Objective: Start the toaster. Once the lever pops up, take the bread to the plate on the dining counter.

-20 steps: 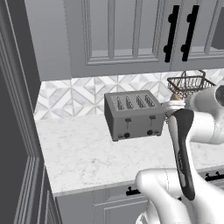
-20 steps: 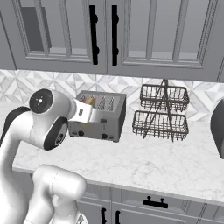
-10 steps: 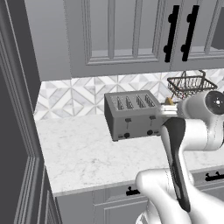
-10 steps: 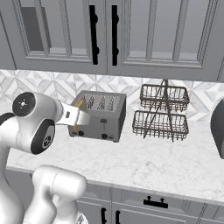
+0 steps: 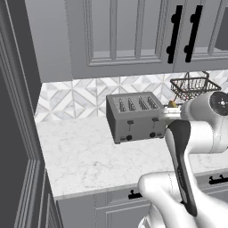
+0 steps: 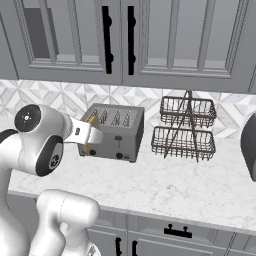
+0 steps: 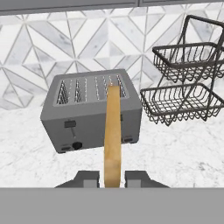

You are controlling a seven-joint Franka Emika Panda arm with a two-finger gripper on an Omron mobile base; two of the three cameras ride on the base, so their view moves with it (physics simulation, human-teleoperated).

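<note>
Even, diffuse rendered lighting is being cast throughout; no glare is being produced. No shadows are being thrown under the toaster (image 5: pixel 133 118). Focus is being held sharp edge to edge.

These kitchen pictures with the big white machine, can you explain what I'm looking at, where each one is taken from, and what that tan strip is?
The white machine is a robot arm on a base that can drive. Two pictures come from cameras on that base, behind the arm to its left and right, looking over it at a marble counter. The third comes from a camera on the arm's hand, looking along its pincer.

On the counter stand a grey toaster with four slots and, beside it, a two-tier wire rack. Behind them is a patterned tile wall, with grey cabinets above.

The tan strip is a bread slice seen edge-on. The pincer is shut on it, holding it in the air in front of the toaster.
</note>
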